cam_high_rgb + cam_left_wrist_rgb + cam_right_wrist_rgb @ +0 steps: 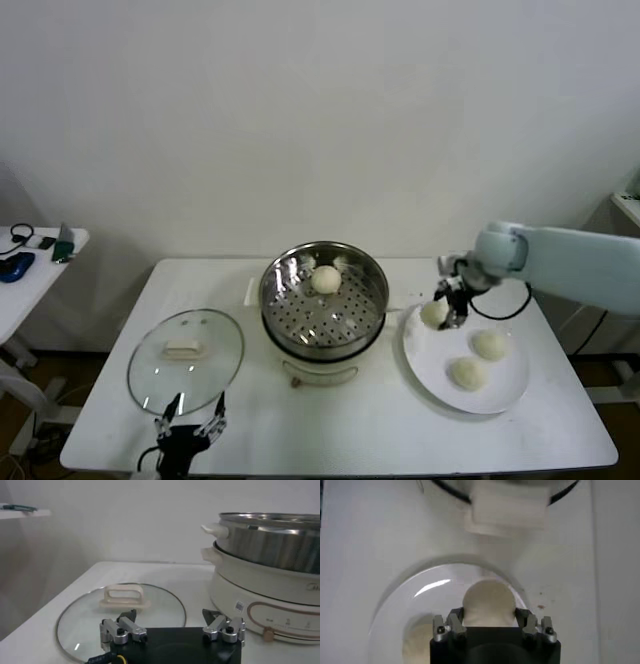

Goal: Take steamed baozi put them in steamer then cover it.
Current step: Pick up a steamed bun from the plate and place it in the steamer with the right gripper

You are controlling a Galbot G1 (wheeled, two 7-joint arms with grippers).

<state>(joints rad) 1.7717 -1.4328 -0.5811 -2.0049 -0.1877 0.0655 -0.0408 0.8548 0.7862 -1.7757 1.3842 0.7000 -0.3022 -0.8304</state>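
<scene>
Step in hand: second baozi pick; 1 baozi [325,280] already on the perforated floor of the steamer [372,290], 2 on the white plate [508,393].
Right gripper [449,306]: above the plate's edge nearest the steamer, fingers [455,620] clamped on either side of the nearest bun [488,601]; bun lifted clear of the plate.
Other 2 buns: middle one [489,345] and front one [467,373], close together but apart, untouched.
Left gripper [190,428]: parked at the desk's near edge just in front of the cover, fingers [120,632] spread wide, holding nothing.
Cover [186,361]: flat on the desk [400,430] left of the steamer, handle up, well apart from the plate.
Steamer: open, atop the cream cooker base [260,605], between cover and plate.
Next move, by judgement: carry leftward over the steamer's wall, lower onto a free patch of floor away from the bun already inside, then release.
Caution: soft dough, so light pressure; lift high enough to clear the steel rim.
Remaining: 3 buns to move, then cover onto steamer.
</scene>
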